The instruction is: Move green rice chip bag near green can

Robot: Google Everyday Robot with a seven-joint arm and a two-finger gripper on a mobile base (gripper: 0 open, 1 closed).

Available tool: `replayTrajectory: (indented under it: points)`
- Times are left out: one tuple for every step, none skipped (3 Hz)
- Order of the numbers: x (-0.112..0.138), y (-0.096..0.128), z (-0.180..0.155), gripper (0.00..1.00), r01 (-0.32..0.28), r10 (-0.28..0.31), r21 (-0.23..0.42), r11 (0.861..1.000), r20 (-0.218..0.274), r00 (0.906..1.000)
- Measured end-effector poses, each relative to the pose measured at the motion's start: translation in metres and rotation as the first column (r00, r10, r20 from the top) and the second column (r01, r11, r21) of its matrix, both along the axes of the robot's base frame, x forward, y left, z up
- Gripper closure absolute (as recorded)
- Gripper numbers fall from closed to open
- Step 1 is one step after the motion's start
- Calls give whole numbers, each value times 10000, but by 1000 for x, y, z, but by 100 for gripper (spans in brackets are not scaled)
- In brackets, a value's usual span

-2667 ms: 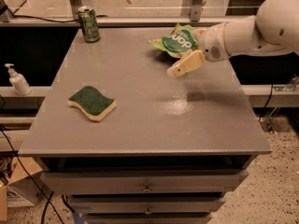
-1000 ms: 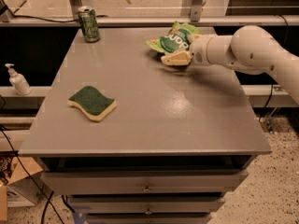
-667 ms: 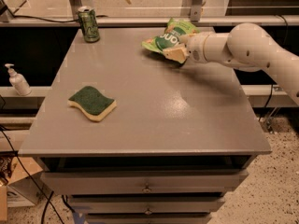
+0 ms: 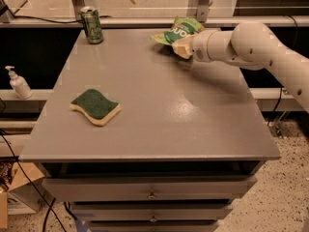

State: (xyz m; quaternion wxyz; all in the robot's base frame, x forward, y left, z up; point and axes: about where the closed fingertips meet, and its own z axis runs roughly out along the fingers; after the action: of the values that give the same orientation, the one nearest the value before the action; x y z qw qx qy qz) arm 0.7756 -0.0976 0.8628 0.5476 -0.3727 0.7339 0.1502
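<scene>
The green rice chip bag (image 4: 176, 32) is light green with a dark round label and white lettering. It lies on the grey table (image 4: 154, 105) at its back right. My gripper (image 4: 179, 46) is shut on the bag's lower right part, with the white arm reaching in from the right. The green can (image 4: 91, 25) stands upright at the table's back left corner, well to the left of the bag.
A dark green sponge with a yellow base (image 4: 95, 106) lies on the table's left middle. A white pump bottle (image 4: 18, 82) stands on a lower ledge to the left. Metal frame posts rise behind the table. Drawers are below the front edge.
My gripper moved down to the bag and has just closed on it. The can and sponge have not moved.
</scene>
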Motion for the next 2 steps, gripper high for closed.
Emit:
replayTrajectory:
  points:
    - [6,9,-1,100,-245,245,37,9997,-3,9997]
    - [11,38,6,100,-1009,1007,137,9948,149,9948]
